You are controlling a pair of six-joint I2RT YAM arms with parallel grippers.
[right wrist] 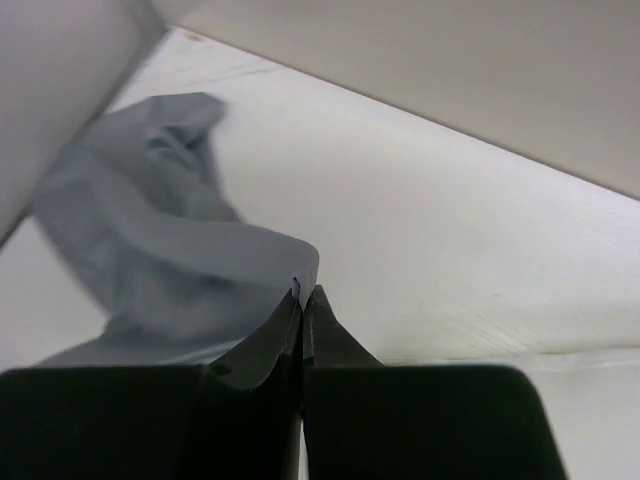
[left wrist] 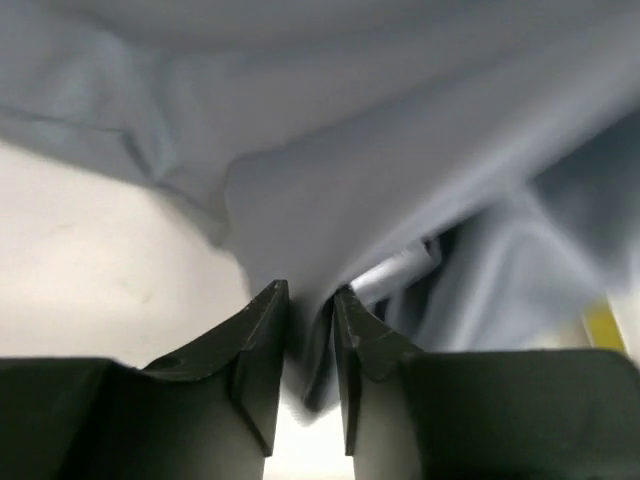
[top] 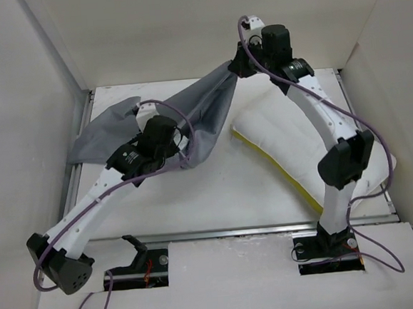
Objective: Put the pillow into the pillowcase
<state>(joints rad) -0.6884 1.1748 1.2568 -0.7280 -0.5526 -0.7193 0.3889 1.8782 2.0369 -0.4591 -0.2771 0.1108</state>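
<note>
Left claw (top: 182,155) is clamping a fold of the pillowcase (top: 204,110). In the left wrist view its fingers (left wrist: 268,330) are sitting nearly together with grey cloth pinched between them. Right claw (top: 234,66) is closing tight on an upper edge of the same cloth, with a broad stretch of it running left from its tips in the right wrist view (right wrist: 303,293).

Pillowcase is hanging as a slack sheet between the two claws, running from upper centre of the overhead frame down toward centre left. Its loose tail is trailing onto the table (top: 217,196) at the left edge.

Pillow (top: 270,141) is lying flat at centre right of the overhead frame, partly under the right arm and apart from the cloth.

Progress, as a judgement:
- Early. The case is being lifted and spread.
- No clear open mouth is showing in any view, so I cannot tell whether the claws are holding the opening.
- Nothing of the pillow is sitting inside the case. Opening, insertion and pulling the case over all remain.

Materials:
- Pillowcase is thin, matte grey and floppy, creasing in long soft folds. It is likely to slip and sag.
- Pillow is thick, white, rectangular and lightly quilted.
- Yellow piping (top: 295,187) is running along the pillow's lower edge.
</note>
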